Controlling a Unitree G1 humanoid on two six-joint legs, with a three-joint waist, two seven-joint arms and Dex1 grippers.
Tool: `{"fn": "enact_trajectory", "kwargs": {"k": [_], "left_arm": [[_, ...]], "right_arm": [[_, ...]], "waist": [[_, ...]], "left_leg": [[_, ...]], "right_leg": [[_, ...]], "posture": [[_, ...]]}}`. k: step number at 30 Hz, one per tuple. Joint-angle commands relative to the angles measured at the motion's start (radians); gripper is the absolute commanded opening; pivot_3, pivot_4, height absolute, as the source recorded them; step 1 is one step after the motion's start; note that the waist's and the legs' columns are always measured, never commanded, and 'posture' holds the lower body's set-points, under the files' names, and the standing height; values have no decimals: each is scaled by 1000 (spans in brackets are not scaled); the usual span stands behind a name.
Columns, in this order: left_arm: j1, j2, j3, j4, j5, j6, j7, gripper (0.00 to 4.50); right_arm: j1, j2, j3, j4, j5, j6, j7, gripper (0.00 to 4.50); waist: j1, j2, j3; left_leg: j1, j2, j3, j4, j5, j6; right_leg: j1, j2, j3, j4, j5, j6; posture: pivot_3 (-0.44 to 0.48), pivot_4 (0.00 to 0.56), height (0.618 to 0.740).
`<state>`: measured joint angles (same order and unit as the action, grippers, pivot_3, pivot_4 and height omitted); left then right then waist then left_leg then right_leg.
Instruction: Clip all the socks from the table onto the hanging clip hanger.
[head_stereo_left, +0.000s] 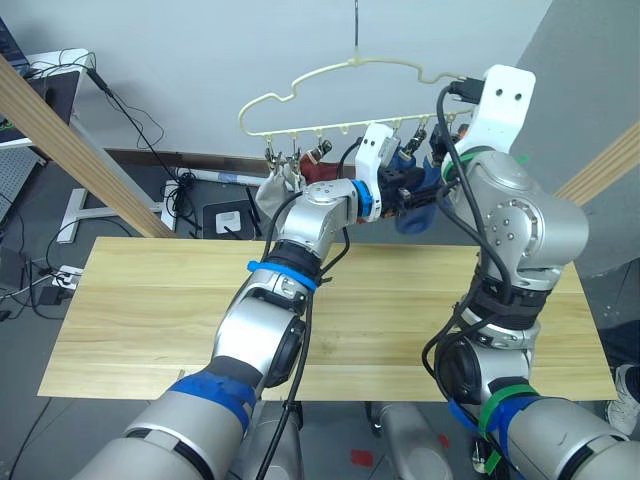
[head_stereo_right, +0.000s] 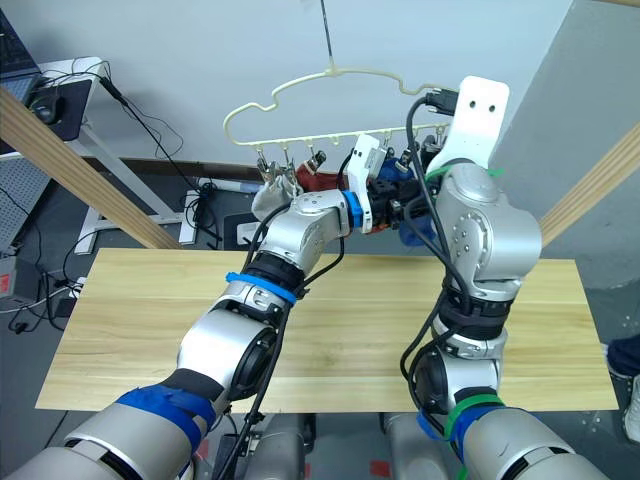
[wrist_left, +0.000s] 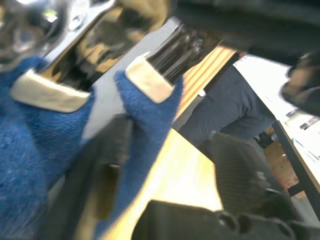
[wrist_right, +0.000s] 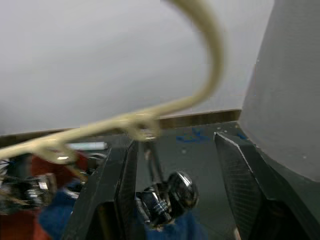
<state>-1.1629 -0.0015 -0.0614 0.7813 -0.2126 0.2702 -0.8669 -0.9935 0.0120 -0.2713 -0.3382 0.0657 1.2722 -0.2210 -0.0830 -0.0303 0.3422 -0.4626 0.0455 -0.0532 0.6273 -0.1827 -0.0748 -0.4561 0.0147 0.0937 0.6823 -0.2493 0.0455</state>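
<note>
L pincer (wrist_left: 107, 165) opens by blue sock (wrist_left: 30, 150) at clip hanger (head_stereo_left: 330, 85); R pincer (wrist_right: 175, 185) open round a clip (wrist_right: 165, 192).

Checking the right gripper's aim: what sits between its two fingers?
In the right wrist view, a metal clip of the clip hanger hangs between the right gripper fingers, with a blue sock just below it.
</note>
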Motion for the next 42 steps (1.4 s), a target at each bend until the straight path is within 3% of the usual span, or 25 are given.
{"fn": "enact_trajectory", "kwargs": {"k": [1, 2, 9, 15, 21, 26, 29, 34, 42], "left_arm": [[93, 30, -49, -219, -14, 95, -49, 4177], [133, 43, -61, -293, -21, 130, -51, 4477], [364, 136, -90, -708, -62, 337, 0, 4477], [588, 211, -1, -963, -125, 437, 103, 4477], [842, 288, 106, -1143, -150, 448, 198, 4477], [1066, 320, 197, -1244, -148, 373, 257, 4477], [1164, 314, 234, -1274, -146, 303, 287, 4477], [1367, 302, 290, -1299, -136, 216, 336, 4477], [1512, 251, 312, -1283, -132, 120, 415, 4477]], "right_arm": [[40, -55, 36, -104, 31, 46, 68, 2462], [64, -79, 49, -129, 41, 65, 95, 2462], [251, -220, 117, -277, 117, 86, 262, 2462], [470, -291, 136, -390, 184, 6, 386, 2462], [705, -327, 135, -384, 222, -204, 489, 2462], [862, -330, 142, -333, 229, -384, 554, 2462], [922, -330, 146, -314, 242, -457, 583, 2462], [1077, -358, 173, -254, 209, -662, 653, 2462], [1215, -385, 185, -185, 171, -828, 675, 2462]], "waist": [[-1, 0, 0], [-2, 0, 0], [-3, 1, -2], [-4, 4, -16], [-3, 3, -63], [-1, 0, -109], [0, -4, -124], [4, -8, -153], [31, -6, -178]], "left_leg": [[0, 0, 0, 0, 0, 0], [0, 0, 0, 0, 0, 0], [1, 1, 0, 2, 0, 0], [3, 0, 0, 3, 1, -2], [12, 0, 1, 2, 2, -2], [23, 0, 2, 2, 2, -2], [35, 0, 3, 2, 1, -1], [38, 1, 5, 1, 2, 0], [39, 3, 6, -1, -1, -4]], "right_leg": [[0, 0, 0, 0, 0, 0], [0, 0, 0, 0, 0, 0], [1, 0, 0, 5, 0, 0], [1, 0, 0, 8, 0, 0], [8, 0, 1, 6, 0, 0], [22, 0, 2, -2, -3, 4], [35, 0, 4, -4, -6, -3], [39, -1, 5, -7, -7, -6], [37, -2, 5, -23, -9, -8]], "posture": [[-92, 315, 740], [-96, 307, 740], [-100, 256, 740], [-82, 213, 740], [-37, 158, 740], [16, 122, 740], [51, 115, 740], [77, 108, 740], [106, 94, 740]]}}
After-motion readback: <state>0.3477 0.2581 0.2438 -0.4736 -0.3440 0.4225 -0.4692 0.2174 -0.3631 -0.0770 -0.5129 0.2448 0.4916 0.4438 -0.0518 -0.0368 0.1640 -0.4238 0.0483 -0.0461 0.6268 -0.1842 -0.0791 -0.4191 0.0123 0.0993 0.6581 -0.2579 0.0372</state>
